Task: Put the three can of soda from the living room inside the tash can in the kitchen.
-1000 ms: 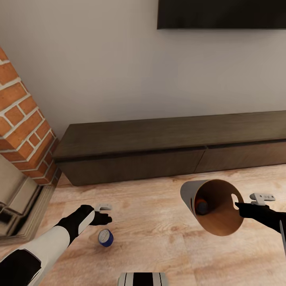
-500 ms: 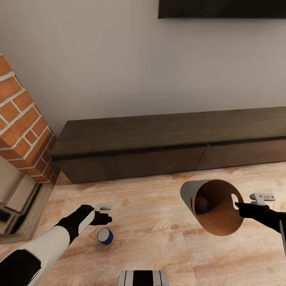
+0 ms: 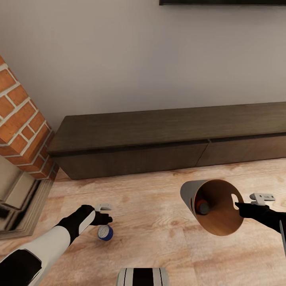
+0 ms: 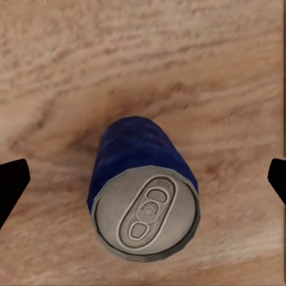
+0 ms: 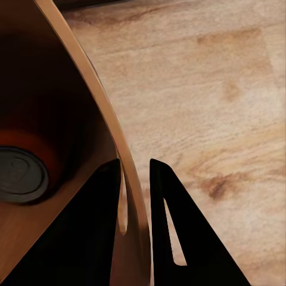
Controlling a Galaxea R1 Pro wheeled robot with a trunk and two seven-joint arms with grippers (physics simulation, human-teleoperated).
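Over wooden floor (image 3: 159, 234), left gripper (image 3: 104, 213) jaws spread, straddling dark blue soda can (image 4: 143, 187) for pickup; right gripper (image 5: 136, 179) pinches tilted grey, wood-lined bin (image 3: 212, 206) wall, mouth ready, orange can (image 3: 201, 206) inside.

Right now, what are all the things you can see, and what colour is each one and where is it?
blue soda can: one, dark blue, upright on the floor under the left gripper.
orange soda can: one, orange, inside the trash can.
trash can: one, grey outside, brown inside, tilted, held off the floor.
TV cabinet: one, dark brown, along the wall.
brick fireplace: one, red brick, at the left.
floor: light wood.
wall: pale grey.
left gripper: black fingers, wide apart around the blue can.
right gripper: black, pinching the bin's rim.
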